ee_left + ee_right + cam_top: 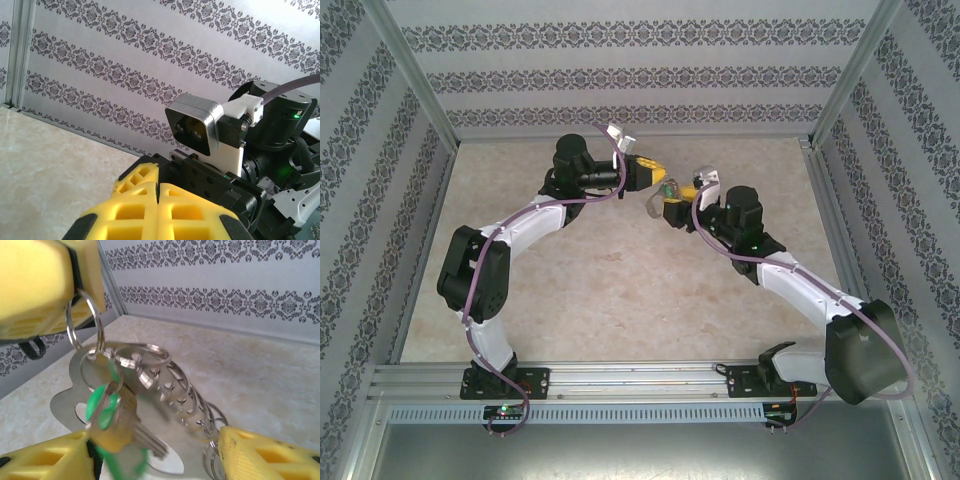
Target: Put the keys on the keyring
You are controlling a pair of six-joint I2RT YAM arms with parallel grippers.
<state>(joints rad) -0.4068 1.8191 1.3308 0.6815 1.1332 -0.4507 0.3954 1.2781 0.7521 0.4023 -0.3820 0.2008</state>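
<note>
Table (620,300): pale marbled surface inside patterned walls. Both arms reach to its middle and meet tip to tip, apparently clear of the surface. I judge this a mid-air setup, one side steadying while the other threads.

Left gripper (658,176): yellow jaws pressed together, pinching a small ring at the top of the keyring (142,356). The bunch dangles free below that pinch, so its loops hang toward the other arm.

Right gripper (155,452): jaws apart, one finger on either side of the hanging bunch. Nothing is clamped that I can see.

Keyring: several linked split rings plus a flat metal tag (65,402) with punched holes, hanging down between the right jaws.

Key (102,407): green head, short blade, blurred. It sits low in the bunch, close against one right-gripper finger and well apart from the other. I cannot tell whether its head is already on a ring.
</note>
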